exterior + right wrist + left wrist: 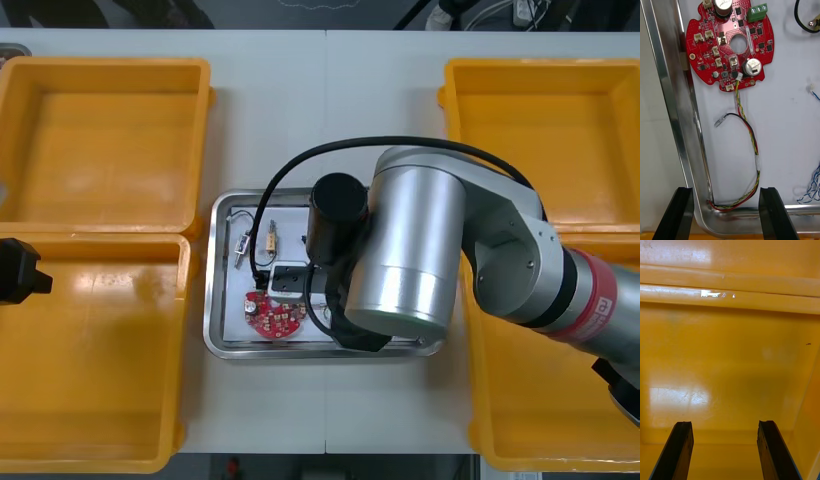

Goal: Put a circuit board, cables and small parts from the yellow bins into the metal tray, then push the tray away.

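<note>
The metal tray (223, 345) lies mid-table, white inside. A round red circuit board (730, 41) rests in it near the left rim (673, 123), also seen as the board (272, 316) in the front view. From the board a red and yellow cable (752, 150) loops down to the tray's corner. Blue and white cable (810, 187) and black cable (805, 22) lie farther in. Small metal parts (243, 246) sit at the tray's far left. My right gripper (725, 215) hangs open over the tray's corner, holding nothing. My left gripper (724, 453) is open above a yellow bin floor (730, 363).
Two yellow bins stand on the left, far (100, 140) and near (90, 350), and two on the right, far (545, 130) and near (540, 410). My right arm (410, 250) covers the tray's right half. The left arm's black end (18, 272) sits at the left edge.
</note>
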`<state>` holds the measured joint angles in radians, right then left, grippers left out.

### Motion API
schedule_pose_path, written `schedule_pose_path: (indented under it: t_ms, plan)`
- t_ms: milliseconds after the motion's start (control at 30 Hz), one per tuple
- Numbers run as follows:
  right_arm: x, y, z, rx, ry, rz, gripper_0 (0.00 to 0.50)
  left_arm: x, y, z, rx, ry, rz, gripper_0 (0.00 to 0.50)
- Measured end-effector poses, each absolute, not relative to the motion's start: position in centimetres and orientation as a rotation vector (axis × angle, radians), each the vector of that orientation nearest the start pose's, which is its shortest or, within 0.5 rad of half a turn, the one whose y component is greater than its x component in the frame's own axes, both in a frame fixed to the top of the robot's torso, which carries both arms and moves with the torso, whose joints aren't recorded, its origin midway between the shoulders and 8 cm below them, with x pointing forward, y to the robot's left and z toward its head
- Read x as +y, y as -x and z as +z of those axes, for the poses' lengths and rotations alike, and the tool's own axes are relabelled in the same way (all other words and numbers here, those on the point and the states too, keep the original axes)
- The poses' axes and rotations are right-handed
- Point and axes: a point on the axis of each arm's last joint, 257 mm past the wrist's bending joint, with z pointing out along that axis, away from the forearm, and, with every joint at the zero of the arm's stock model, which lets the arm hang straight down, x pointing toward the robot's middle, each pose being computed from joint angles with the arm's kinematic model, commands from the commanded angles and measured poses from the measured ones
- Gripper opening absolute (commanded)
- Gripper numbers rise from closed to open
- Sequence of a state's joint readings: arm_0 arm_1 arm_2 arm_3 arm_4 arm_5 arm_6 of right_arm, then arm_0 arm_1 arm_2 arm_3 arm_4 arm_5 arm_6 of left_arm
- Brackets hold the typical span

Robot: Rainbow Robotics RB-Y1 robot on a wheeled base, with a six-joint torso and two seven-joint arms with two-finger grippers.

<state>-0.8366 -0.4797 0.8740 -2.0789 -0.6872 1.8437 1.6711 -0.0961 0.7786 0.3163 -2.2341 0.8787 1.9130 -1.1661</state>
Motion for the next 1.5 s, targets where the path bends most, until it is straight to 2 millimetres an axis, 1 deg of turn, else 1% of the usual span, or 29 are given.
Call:
schedule_pose_path:
  t_ms: [100,200,467,600,700,833,1000,1133,1267,1300,1333,1367,1400,1433,1467,1500]
  plan:
    - [-2.5,-35.8,-23.5,2.063,1.86,-0.28,0.5,36.8,-35.3,-17.9,2.716,0.136,-0.032,0.5]
    - [-1.7,-35.7,-24.7,2.027,1.845,-0.289,0.5,36.8,-35.3,-17.9,2.716,0.136,-0.031,0.5]
    - [-1.5,-33.7,-28.1,1.977,1.916,-0.327,0.5,36.8,-35.3,-17.9,2.716,0.137,-0.031,0.5]
    - [-1.3,-32.8,-29.3,1.952,1.957,-0.333,0.5,36.8,-35.3,-17.9,2.716,0.137,-0.031,0.5]
    - [-1.0,-32.5,-30.0,1.939,1.974,-0.319,0.5,36.8,-35.3,-17.9,2.716,0.137,-0.031,0.5]
    - [-0.6,-32.8,-31.1,1.941,1.971,-0.303,0.5,36.8,-35.3,-17.9,2.715,0.137,-0.031,0.5]
    - [-1.2,-33.7,-32.2,1.943,1.963,-0.346,0.5,36.8,-35.3,-17.9,2.715,0.137,-0.031,0.5]
    - [-1.4,-33.8,-32.4,1.946,1.965,-0.355,0.5,36.8,-35.3,-17.9,2.715,0.137,-0.031,0.5]
    - [-1.6,-34.3,-32.4,1.946,1.954,-0.378,0.5,36.8,-35.3,-17.9,2.715,0.137,-0.031,0.5]
    - [-1.6,-34.3,-32.4,1.948,1.953,-0.379,0.465,36.8,-35.3,-17.9,2.715,0.137,-0.031,0.5]
    - [-1.7,-34.4,-32.5,1.949,1.953,-0.381,0.373,36.8,-35.3,-17.9,2.715,0.137,-0.031,0.5]
    - [-1.7,-34.4,-32.5,1.949,1.952,-0.382,0.316,36.8,-35.3,-17.9,2.715,0.137,-0.031,0.5]
    - [-1.7,-34.4,-32.5,1.948,1.951,-0.382,0.191,36.8,-35.3,-17.9,2.715,0.137,-0.031,0.5]
    - [-1.6,-34.4,-32.5,1.947,1.951,-0.38,0.083,36.8,-35.3,-17.9,2.715,0.137,-0.031,0.5]
    - [-1.6,-34.4,-32.5,1.947,1.951,-0.38,0.023,36.8,-35.3,-17.9,2.715,0.137,-0.031,0.5]
    - [-1.6,-34.4,-32.5,1.946,1.951,-0.38,0.007,36.8,-35.3,-17.9,2.715,0.137,-0.031,0.5]
